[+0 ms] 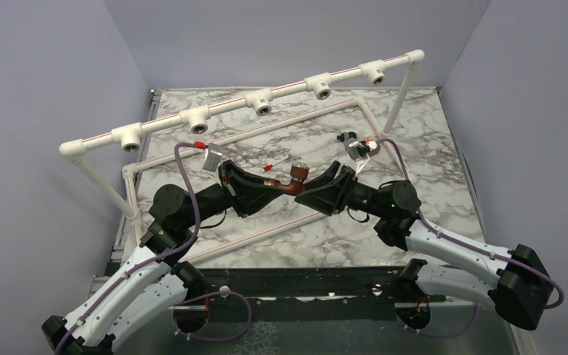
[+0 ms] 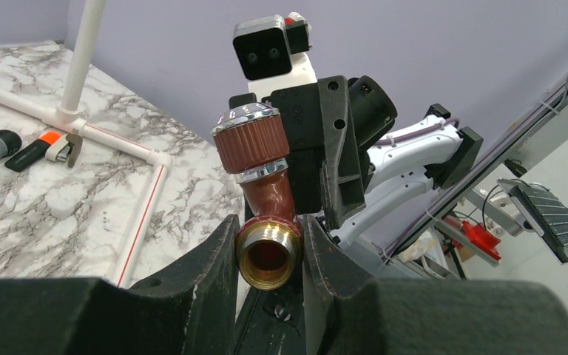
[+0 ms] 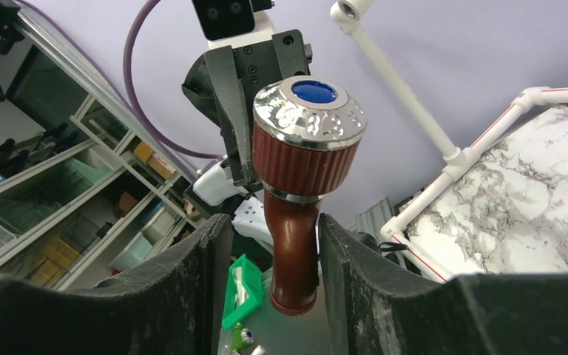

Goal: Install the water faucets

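Water faucet (image 1: pixel 291 187), copper-coloured, ribbed knob with silvery cap: held off the counter (image 1: pixel 429 148), over the base of the white pipe frame (image 1: pixel 229 107), on the near side of its raised rail. The brass threaded end is clamped by the left hand (image 2: pixel 268 237). The right hand (image 3: pixel 275 229) is set around the stem, fingers apart, with a gap seen on one side.

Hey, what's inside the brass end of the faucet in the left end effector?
The brass mouth of the faucet is hollow: a dark reddish bore shows, with nothing lodged near the rim. Deeper in is shadowed. The left end effector hides its outer sides.
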Action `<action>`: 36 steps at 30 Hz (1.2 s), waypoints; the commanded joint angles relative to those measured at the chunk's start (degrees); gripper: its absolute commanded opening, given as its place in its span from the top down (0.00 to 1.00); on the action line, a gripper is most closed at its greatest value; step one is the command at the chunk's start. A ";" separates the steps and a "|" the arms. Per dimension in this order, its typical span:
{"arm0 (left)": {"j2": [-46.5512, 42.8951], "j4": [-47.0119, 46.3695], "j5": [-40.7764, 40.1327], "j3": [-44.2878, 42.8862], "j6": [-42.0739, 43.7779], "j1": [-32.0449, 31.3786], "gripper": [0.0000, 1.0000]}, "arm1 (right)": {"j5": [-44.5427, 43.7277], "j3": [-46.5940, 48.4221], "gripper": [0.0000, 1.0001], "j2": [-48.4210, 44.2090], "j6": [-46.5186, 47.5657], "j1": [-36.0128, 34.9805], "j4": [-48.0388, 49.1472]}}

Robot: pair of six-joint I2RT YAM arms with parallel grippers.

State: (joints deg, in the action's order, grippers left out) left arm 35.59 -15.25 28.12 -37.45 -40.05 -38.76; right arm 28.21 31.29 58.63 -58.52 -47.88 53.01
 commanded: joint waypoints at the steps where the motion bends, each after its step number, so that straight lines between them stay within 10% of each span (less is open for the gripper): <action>1: 0.29 -2.69 2.01 -0.25 0.58 -0.22 1.00 | -0.52 1.54 0.51 0.45 -0.28 0.36 2.39; 10: 0.30 -2.77 1.76 -0.04 0.94 -0.24 1.00 | -0.76 0.94 0.68 0.52 -0.53 0.34 2.97; 14: 0.16 -2.77 1.68 0.09 0.94 -0.18 1.00 | -1.12 0.62 0.99 0.26 -0.63 0.38 3.15; 19: 0.05 -2.56 0.75 0.63 0.62 -0.23 1.00 | -1.39 0.30 0.99 0.10 -0.74 0.38 4.06; 28: 0.44 3.98 -2.13 -2.52 3.93 -0.23 0.20 | -3.88 2.01 0.99 -5.32 6.70 0.37 -6.64; 36: 3.59 15.04 -9.40 -11.44 11.86 -0.17 0.02 | -11.07 9.86 0.99 -12.13 24.69 0.33 -30.78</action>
State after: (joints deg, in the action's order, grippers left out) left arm 37.58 -6.39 24.14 -43.00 -34.20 -38.83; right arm 23.29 35.33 49.63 -46.04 -47.64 35.81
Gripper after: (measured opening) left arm 0.962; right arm 0.233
